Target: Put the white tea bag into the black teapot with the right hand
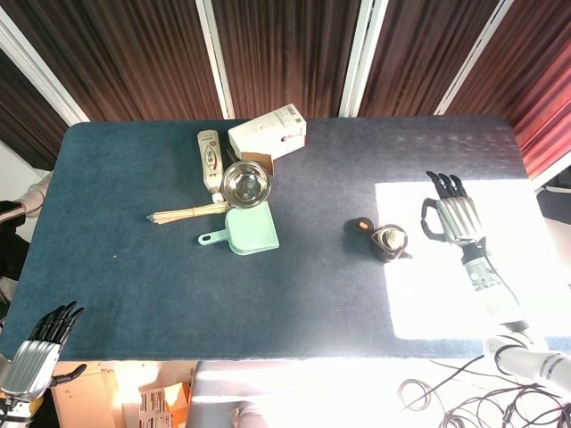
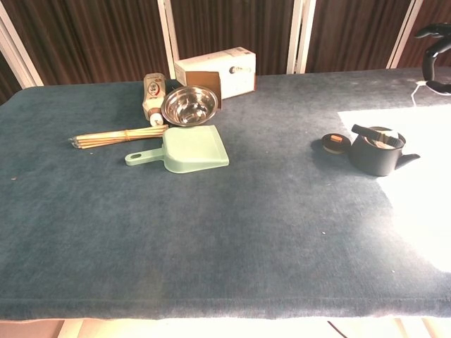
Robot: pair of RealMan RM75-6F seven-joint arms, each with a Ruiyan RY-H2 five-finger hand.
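Note:
The black teapot (image 1: 389, 242) (image 2: 376, 152) stands open at the right of the table, at the edge of a sunlit patch. Something pale shows inside its mouth: the white tea bag (image 2: 384, 134), lowered into the pot. My right hand (image 1: 451, 215) (image 2: 435, 44) hovers just right of the pot, fingers stretched and thumb tucked in. It pinches the top of the bag's string, whose white end (image 2: 422, 83) shows under the hand. My left hand (image 1: 37, 350) hangs off the table's near left corner with fingers apart and nothing in it.
The pot's small lid (image 1: 359, 226) (image 2: 336, 142) lies just left of it. At back left are a green dustpan (image 2: 187, 149), a steel bowl (image 2: 189, 105), a bundle of sticks (image 2: 116, 135), a bottle (image 2: 153, 96) and a white box (image 2: 215, 70).

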